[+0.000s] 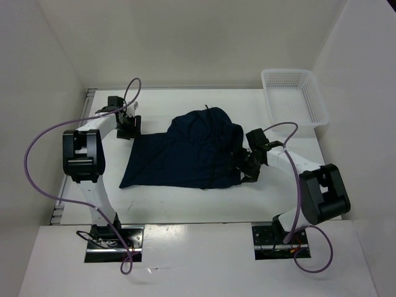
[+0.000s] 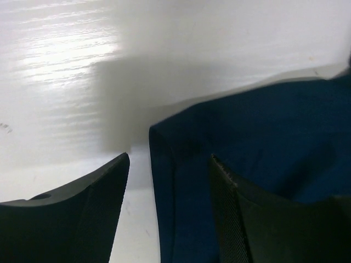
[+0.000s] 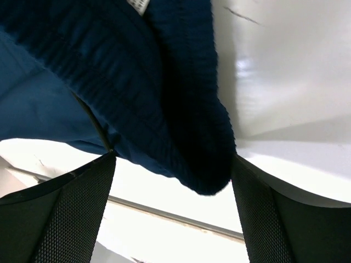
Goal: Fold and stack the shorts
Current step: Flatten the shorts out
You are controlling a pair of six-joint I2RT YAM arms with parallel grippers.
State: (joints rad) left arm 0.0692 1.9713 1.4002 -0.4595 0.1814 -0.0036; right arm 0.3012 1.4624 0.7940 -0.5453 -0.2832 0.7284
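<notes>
So the shorts [image 1: 185, 154] are lying in the middle of the table [image 1: 185, 207], between the two arms. The left half is spread out pretty flat. The far right part is bunched up in a lumpy fold, with a thin bit of string poking out at the far edge.

The left gripper [image 1: 129, 127] is down at the far left corner of the shorts. In its wrist view the jaws are apart and that corner sits on the table right in the gap. One finger [image 2: 258, 219] overlaps the fabric and the other is over bare table. Nothing's pinched, so it's open.

The right gripper [image 1: 246, 166] is tucked against the right edge of the shorts, where the fabric is heaped up. Up close its jaws are spread wide, and the ribbed waistband [image 3: 164, 93] droops down between them, filling most of the gap. There's bright table showing between the fabric and the fingers lower down, so I'd say it's open too, just with cloth sitting in it. You can see a bit of the white tag [image 3: 140, 4] at the top of that view.

A white mesh basket [image 1: 317, 105] sits in the far right corner, well apart from the shorts.
</notes>
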